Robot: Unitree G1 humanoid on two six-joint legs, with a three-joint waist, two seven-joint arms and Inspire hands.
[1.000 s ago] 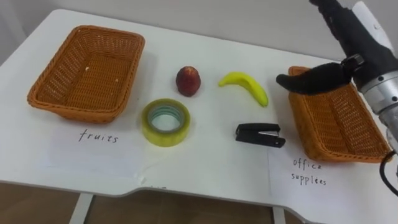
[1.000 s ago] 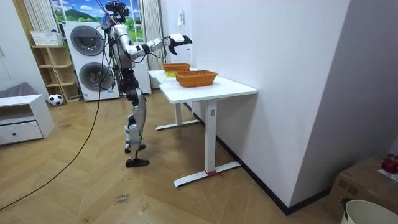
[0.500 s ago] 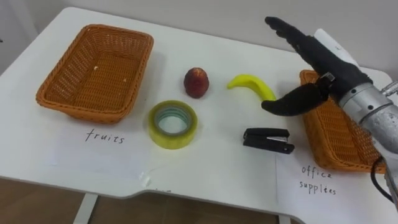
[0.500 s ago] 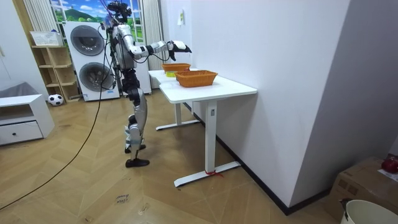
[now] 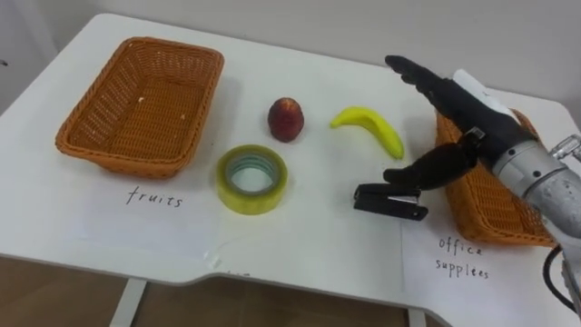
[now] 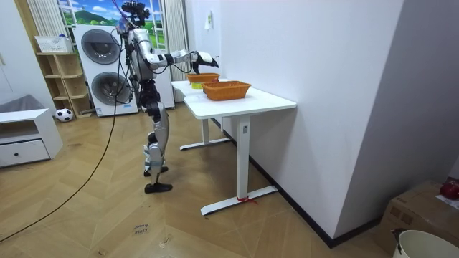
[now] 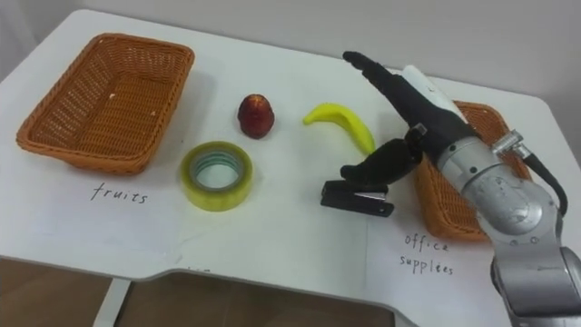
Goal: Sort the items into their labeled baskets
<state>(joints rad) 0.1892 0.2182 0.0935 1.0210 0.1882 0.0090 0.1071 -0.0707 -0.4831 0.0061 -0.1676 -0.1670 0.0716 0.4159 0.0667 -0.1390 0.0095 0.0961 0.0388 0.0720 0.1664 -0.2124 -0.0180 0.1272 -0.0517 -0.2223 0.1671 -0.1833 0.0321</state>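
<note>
One white table (image 5: 309, 236) carried everything, and in the room view the robot stood at its far end, in front of two stacked washing machines (image 6: 100, 64), with its right arm reached out over the tabletop. Two woven baskets sat at opposite ends of the table. The one on the robot's left (image 5: 136, 104) was empty, with a handwritten paper label (image 5: 150, 198) in front of it. The one on the right (image 5: 481, 204) lay partly under the robot's forearm and had its own label (image 5: 454, 256) at its near edge.

The right hand (image 5: 463, 118) hung over the inner edge of that right basket, fingers stretched out flat toward the far side of the table. Its thumb was spread wide and pointed down at the stapler, and it held nothing. Whether the thumb tip touched the stapler could not be told.

Between the baskets, all resting on the table, were:
- a yellow roll of tape (image 5: 251, 179), lying flat nearest the left basket
- a banana (image 5: 368, 127), just beside the hand's fingers
- a black stapler (image 5: 390, 202), directly beneath the thumb
- a red apple (image 5: 285, 119), behind the tape
</note>
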